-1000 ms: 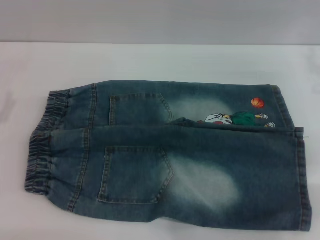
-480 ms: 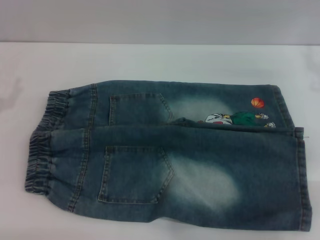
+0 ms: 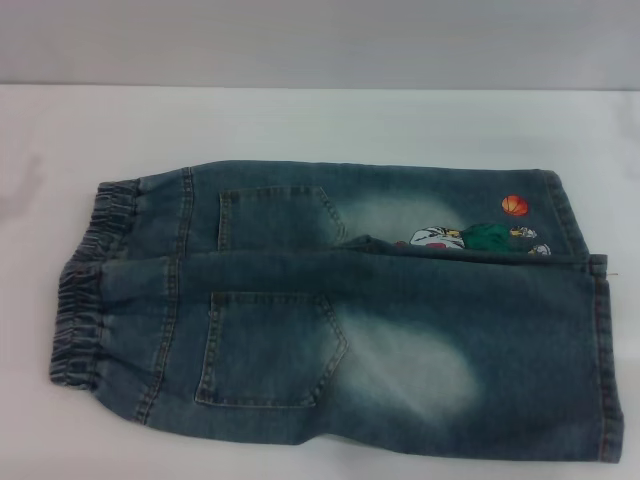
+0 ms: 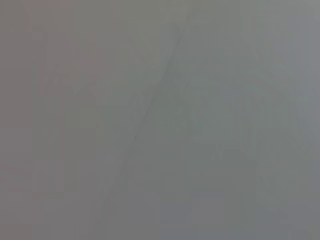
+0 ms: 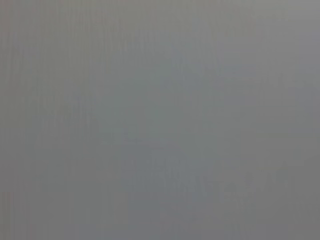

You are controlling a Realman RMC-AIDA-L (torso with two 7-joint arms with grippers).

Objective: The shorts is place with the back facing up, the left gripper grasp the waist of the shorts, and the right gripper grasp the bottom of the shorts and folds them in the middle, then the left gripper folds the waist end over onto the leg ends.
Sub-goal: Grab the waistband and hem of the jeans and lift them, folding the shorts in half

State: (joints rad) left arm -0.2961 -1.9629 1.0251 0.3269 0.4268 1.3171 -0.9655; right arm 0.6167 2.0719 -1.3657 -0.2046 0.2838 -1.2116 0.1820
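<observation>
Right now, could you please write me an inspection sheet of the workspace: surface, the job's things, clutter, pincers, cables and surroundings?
Surface: white table, bare around the garment.
Job's things: denim shorts lie flat with the back pockets up; elastic waist is toward the robot's left, leg ends toward its right. The nearer leg overlaps the farther one, and a cartoon print with an orange ball shows on the farther leg. No fold is made yet.
Clutter: nothing seen.
Pincers: neither left nor right is in view; both wrist views show only a plain grey field.
Cables: nothing seen.
Surroundings: plain grey wall behind the table.
</observation>
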